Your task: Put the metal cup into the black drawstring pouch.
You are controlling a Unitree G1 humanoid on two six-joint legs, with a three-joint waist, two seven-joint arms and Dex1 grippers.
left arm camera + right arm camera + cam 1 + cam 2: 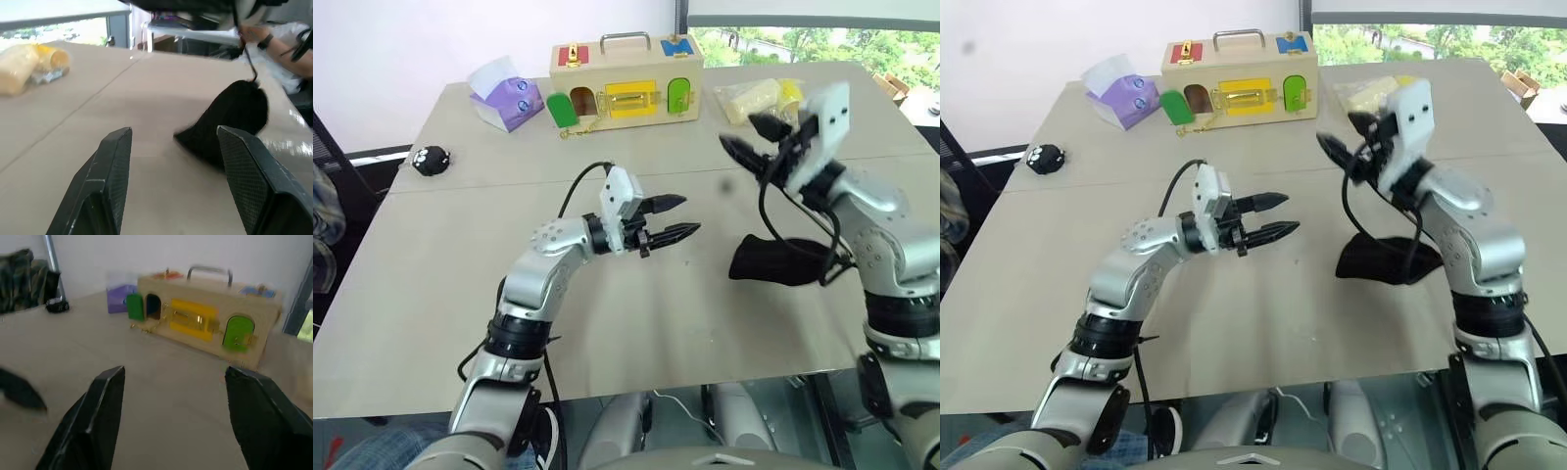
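Trouble could come from the black drawstring pouch [781,259] slumped on the table under the right gripper [751,137]; both it and the left gripper [670,219] are spread, empty, so cords may snag. Metal cup: cannot tell where.

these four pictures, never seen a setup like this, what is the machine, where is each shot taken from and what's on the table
It is a humanoid robot with two arms, each ending in a two-fingered black gripper. Two pictures come from cameras in its head, looking down over its arms. The other two come from a camera on each wrist, looking out between that gripper's fingers.

The left gripper and the right gripper are both open and hold nothing.

On the beige table lies the black drawstring pouch, under the right arm. At the far edge stand a wooden box with coloured doors and latches, a purple tissue box and a bag of yellow items. A small round black thing lies off to the left. I cannot pick out a metal cup.
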